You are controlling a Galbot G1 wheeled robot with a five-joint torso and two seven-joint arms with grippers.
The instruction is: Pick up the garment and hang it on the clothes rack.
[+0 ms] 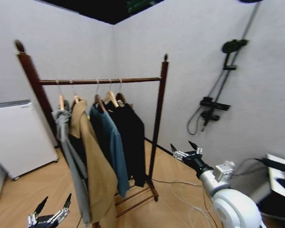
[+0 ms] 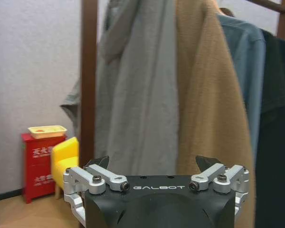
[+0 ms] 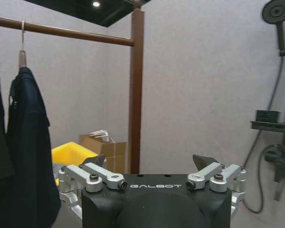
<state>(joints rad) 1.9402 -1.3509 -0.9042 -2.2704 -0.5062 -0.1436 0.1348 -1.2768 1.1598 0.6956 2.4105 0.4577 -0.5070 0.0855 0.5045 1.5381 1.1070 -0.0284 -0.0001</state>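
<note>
The black garment (image 1: 133,137) hangs from a wooden hanger on the rail of the clothes rack (image 1: 157,114), at the right end of the row, beside a teal-blue jacket (image 1: 111,142), a tan coat (image 1: 95,166) and a grey hoodie (image 1: 69,142). My right gripper (image 1: 186,151) is open and holds nothing, low and to the right of the rack's right post (image 3: 136,90). The garment (image 3: 23,142) also shows off to the side of the right gripper (image 3: 151,161). My left gripper (image 1: 50,216) is open well above the floor, in front of the hoodie (image 2: 137,95), with the left gripper (image 2: 154,164) holding nothing.
A white cabinet (image 1: 19,137) stands left of the rack. A black shower fixture (image 1: 223,85) is on the right wall. Cables (image 1: 180,190) lie on the wooden floor. A red box (image 2: 38,164) and a yellow chair (image 2: 66,159) sit behind the rack, near a cardboard box (image 3: 104,145).
</note>
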